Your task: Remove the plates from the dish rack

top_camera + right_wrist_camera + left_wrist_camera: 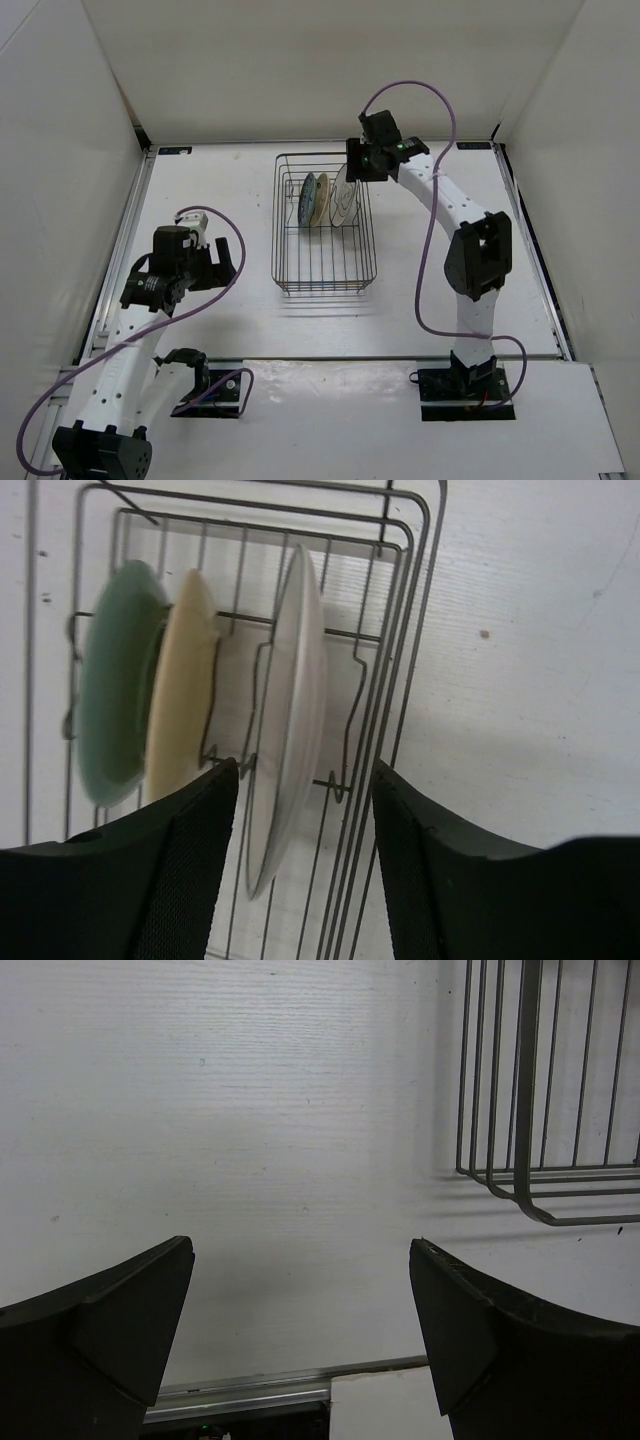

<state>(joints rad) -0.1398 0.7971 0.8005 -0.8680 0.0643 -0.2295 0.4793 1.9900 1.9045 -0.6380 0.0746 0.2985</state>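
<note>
Right pincer [366, 160], jaws spread, poised over the far right corner of the dish rack [325, 272], with the lower edge of the white plate [295, 680] lying between its fingers; contact cannot be made out. The cream plate [185, 675] and blue-teal plate [115, 685] stand on edge just beside it, all three upright among the prongs. Left pincer [300, 1260], likewise released, hangs over the worktop [220, 180] to the rack's left.

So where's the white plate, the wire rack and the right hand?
white plate [288, 710], right wrist view, its middle.
wire rack [325, 288], top view, near wall.
right hand [305, 770], right wrist view, midway between fingertips.
</note>
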